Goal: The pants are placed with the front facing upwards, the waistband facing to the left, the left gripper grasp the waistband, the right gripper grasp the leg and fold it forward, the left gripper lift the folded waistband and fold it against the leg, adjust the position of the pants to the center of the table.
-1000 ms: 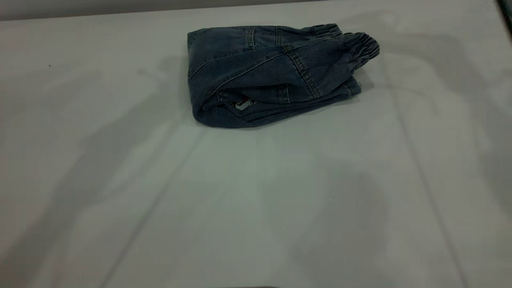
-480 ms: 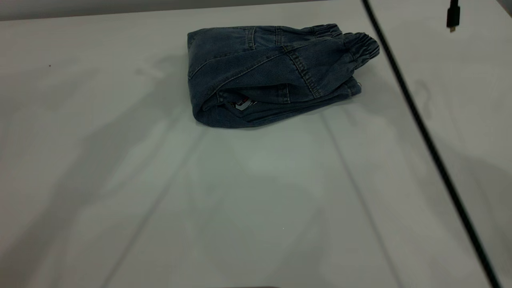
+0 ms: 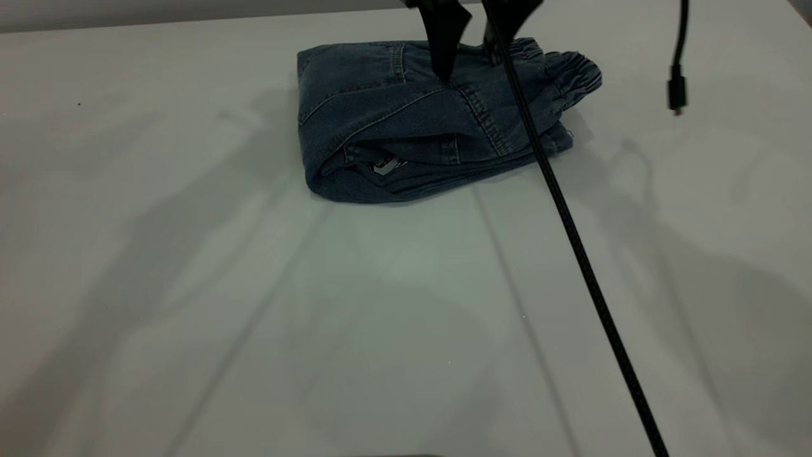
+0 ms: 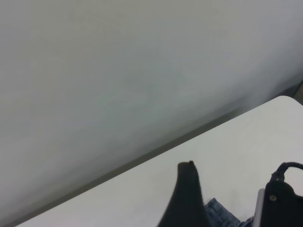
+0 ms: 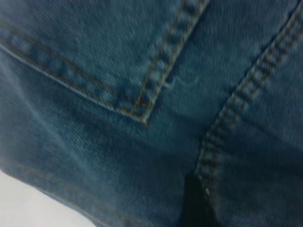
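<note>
Hovering with fingers apart over the folded pants, the right pincer trails a cable across the table

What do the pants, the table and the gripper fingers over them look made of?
The pants: blue denim, going by the twill weave and orange double stitching in the right wrist view. The table: smooth, matte pale surface, probably laminate; hard to confirm. The fingers: black, rigid, likely plastic.
</note>
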